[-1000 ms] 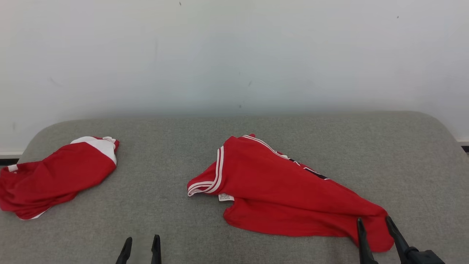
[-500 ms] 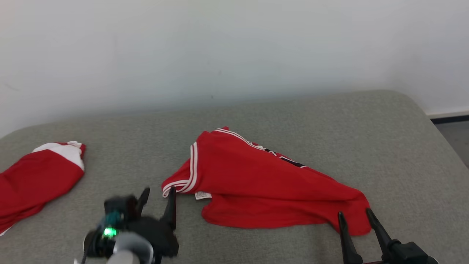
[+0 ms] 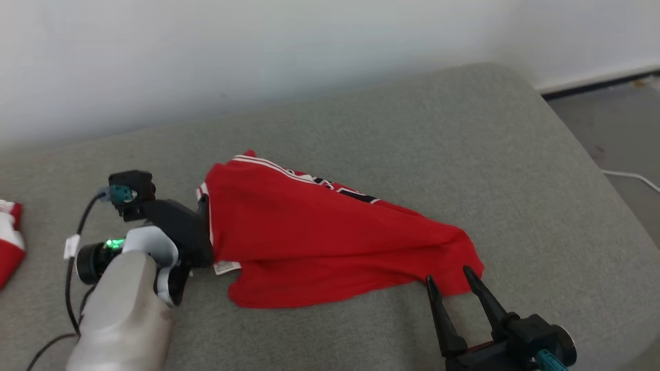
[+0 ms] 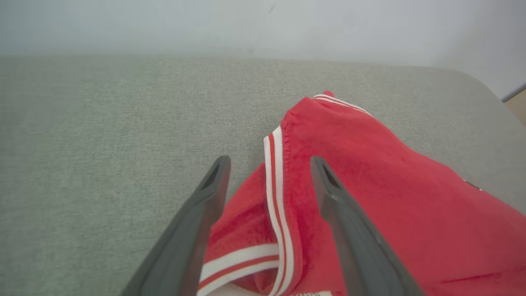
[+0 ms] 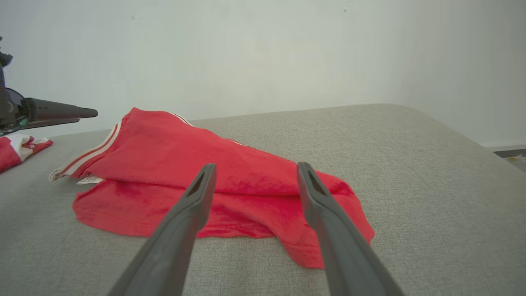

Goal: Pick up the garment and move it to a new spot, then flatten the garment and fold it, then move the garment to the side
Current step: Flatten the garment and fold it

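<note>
Crumpled red jersey garment with white-striped trim [image 3: 309, 237] lies on grey upholstered counter [image 3: 438, 129], wall behind it. Left hand [image 4: 270, 161]: fingers apart, straddling garment's striped left edge; contact unclear. Right hand [image 3: 447, 274]: fingers apart, tips at garment's near right corner, gripping nothing. Second red-and-white cloth [image 3: 7, 242] lies well left of garment.
</note>
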You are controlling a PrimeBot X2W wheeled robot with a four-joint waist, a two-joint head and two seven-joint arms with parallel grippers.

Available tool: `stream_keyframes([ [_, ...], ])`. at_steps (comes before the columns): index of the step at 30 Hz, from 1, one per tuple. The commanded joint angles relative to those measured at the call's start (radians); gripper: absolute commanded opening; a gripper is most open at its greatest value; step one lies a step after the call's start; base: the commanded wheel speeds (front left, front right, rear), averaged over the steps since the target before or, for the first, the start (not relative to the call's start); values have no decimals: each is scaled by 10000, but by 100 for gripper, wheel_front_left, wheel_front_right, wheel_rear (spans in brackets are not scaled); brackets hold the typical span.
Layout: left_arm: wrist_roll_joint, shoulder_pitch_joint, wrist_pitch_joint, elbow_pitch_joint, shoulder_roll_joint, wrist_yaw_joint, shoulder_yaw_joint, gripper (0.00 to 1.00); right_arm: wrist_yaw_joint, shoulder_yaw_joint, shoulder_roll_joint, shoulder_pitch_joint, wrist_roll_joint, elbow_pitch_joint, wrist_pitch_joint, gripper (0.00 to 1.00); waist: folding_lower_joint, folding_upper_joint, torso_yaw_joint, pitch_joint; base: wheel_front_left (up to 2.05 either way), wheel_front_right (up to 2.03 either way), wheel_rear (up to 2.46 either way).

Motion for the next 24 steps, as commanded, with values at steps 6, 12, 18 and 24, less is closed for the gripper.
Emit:
stream_keyframes([
  [6, 65, -1043, 492, 836, 468, 122, -54, 100, -25, 257, -40, -420, 206, 79, -56, 100, -2, -1, -1182, 1352, 0, 0, 0],
  [12, -110, -1497, 478, 1478, 649, 138, -4, 100, -26, 326, -81, -491, 206, 154, -58, 100, -2, -1, -1271, 1453, 0, 0, 0],
  [18, -244, -1708, 98, 1684, 432, -448, -119, 0, -26, 260, -150, -536, 224, 169, -59, 100, -2, -1, -1124, 1394, 0, 0, 0],
  [24, -393, -1697, -671, 1736, 144, -916, -261, 0, -26, 151, -224, -419, 249, 189, -58, 100, -2, -1, -698, 1143, 0, 0, 0],
])
